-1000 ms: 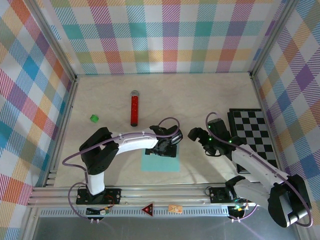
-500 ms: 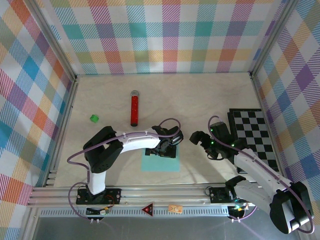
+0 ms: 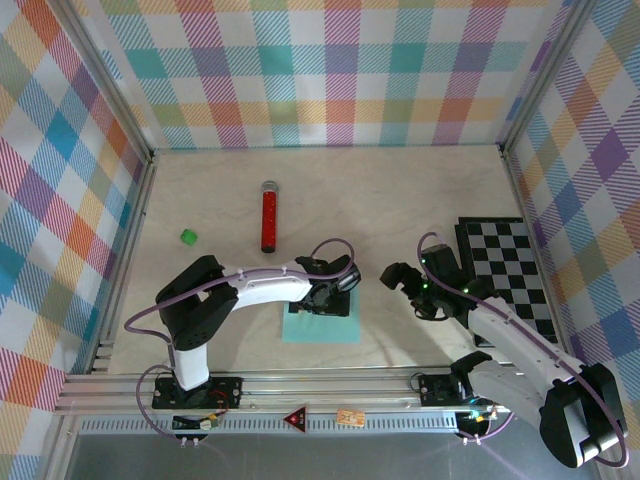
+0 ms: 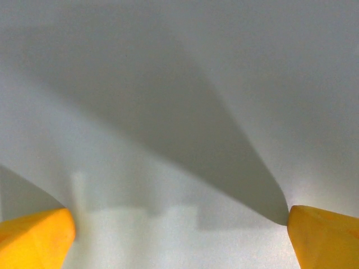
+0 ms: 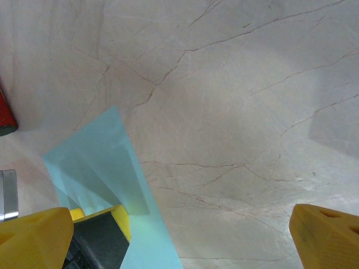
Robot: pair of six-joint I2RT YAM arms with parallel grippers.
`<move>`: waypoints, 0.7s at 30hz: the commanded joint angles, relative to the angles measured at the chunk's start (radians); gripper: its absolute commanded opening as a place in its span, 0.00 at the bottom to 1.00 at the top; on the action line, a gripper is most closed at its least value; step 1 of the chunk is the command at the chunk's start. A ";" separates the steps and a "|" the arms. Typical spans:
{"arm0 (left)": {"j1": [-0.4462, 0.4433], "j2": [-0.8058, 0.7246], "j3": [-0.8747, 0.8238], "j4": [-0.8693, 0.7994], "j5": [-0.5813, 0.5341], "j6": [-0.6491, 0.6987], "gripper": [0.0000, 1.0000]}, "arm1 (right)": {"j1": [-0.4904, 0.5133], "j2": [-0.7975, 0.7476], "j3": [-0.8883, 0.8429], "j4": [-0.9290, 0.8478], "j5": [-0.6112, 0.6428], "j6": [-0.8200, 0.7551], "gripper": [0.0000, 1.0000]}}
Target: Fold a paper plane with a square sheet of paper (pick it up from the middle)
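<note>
Square sheet of paper [image 3: 322, 328]: lying flat on the table [image 3: 400, 200], near the front edge and between the two arm bases, its far part covered by the left arm's wrist. Left gripper [image 3: 323, 304]: positioned over the far half of the sheet and released, with nothing between its jaws. In the left wrist view its yellow fingertips [image 4: 33, 238] stand wide apart, and their shadows meet them on the pale paper surface. Right gripper [image 3: 397, 277]: well apart from the sheet on its right side, over bare table, fingers spread and empty. Its wrist view takes in two corners of the cyan sheet. Checkered board [image 3: 510, 270]: at the right wall. Red tube [image 3: 268, 216] and small green block [image 3: 186, 237]: further back on the left, clear of the paper.
</note>
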 commanded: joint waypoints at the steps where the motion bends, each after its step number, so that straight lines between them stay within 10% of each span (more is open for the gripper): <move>1: 0.006 0.076 -0.063 0.032 0.097 -0.010 0.97 | -0.007 -0.014 0.007 -0.020 0.006 0.036 0.99; 21: 0.005 0.083 -0.050 0.033 0.061 0.012 0.91 | -0.007 -0.075 -0.021 -0.043 0.030 0.084 0.99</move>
